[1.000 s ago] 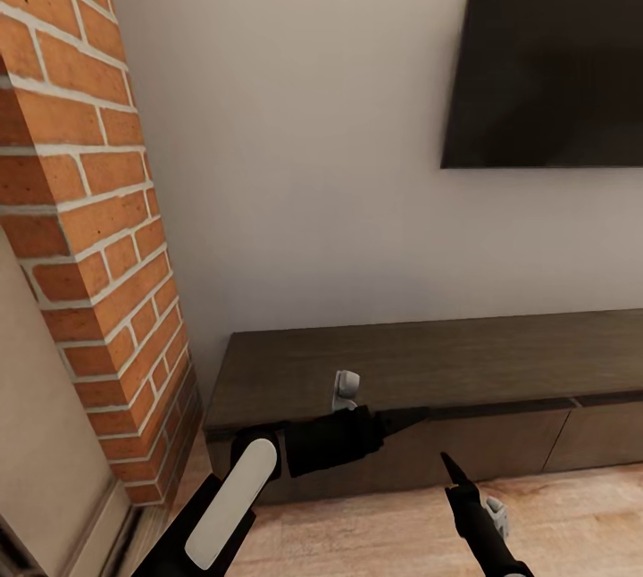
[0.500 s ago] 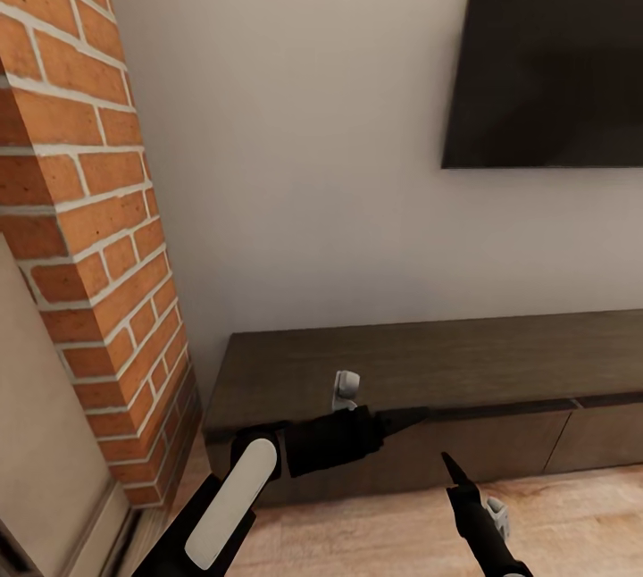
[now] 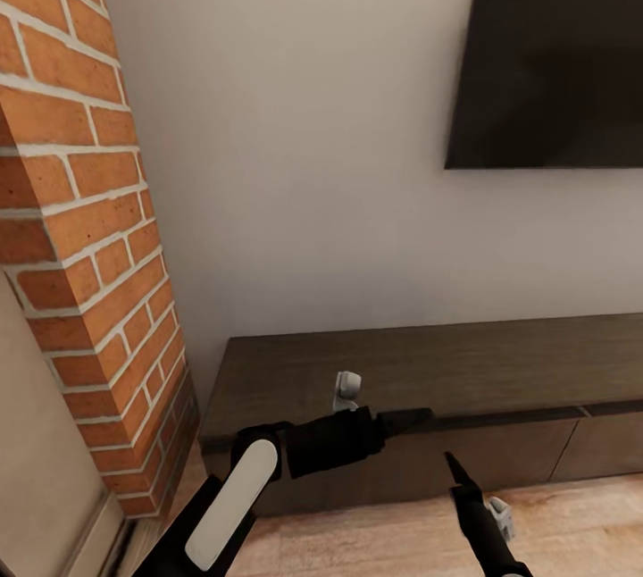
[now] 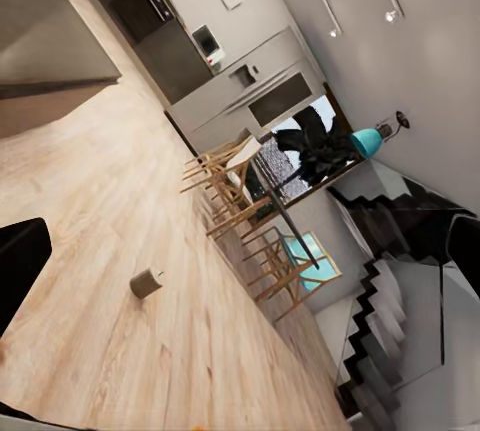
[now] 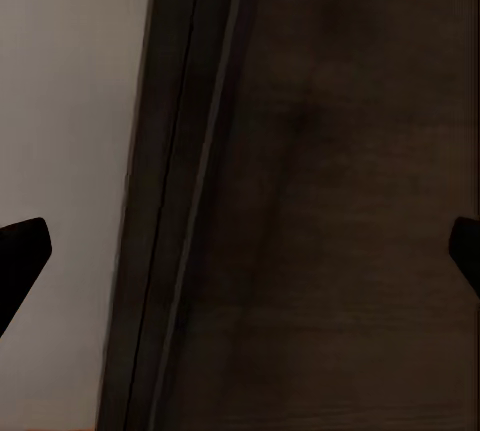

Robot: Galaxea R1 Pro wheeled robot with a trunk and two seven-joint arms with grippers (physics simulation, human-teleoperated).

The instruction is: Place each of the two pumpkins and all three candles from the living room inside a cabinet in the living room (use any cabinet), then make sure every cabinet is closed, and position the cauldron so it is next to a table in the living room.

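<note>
The head view faces a pale wall with the cabinet point(image 3: 429, 363) running low along it from about 6 o'clock out to 4 o'clock, its drawer fronts flush and shut. A brick column point(image 3: 85, 229) fills the 9 o'clock side and a dark wall-mounted TV point(image 3: 549, 59) sits at 2 o'clock. The left arm reaches in from 7 o'clock, forearm angled up and wrist bent so the left gripper point(image 3: 406, 421) points toward 3 o'clock along the cabinet's top front edge; its jaws stand wide apart, and both dark fingertips show in the left wrist view. That view looks back across the wood floor point(image 4: 110, 281), where a single candle point(image 4: 146, 283) stands upright. The right arm rises from 5 o'clock, the right gripper point(image 3: 454, 468) tipped up before the drawer front; its jaws stand wide apart, holding nothing.
</note>
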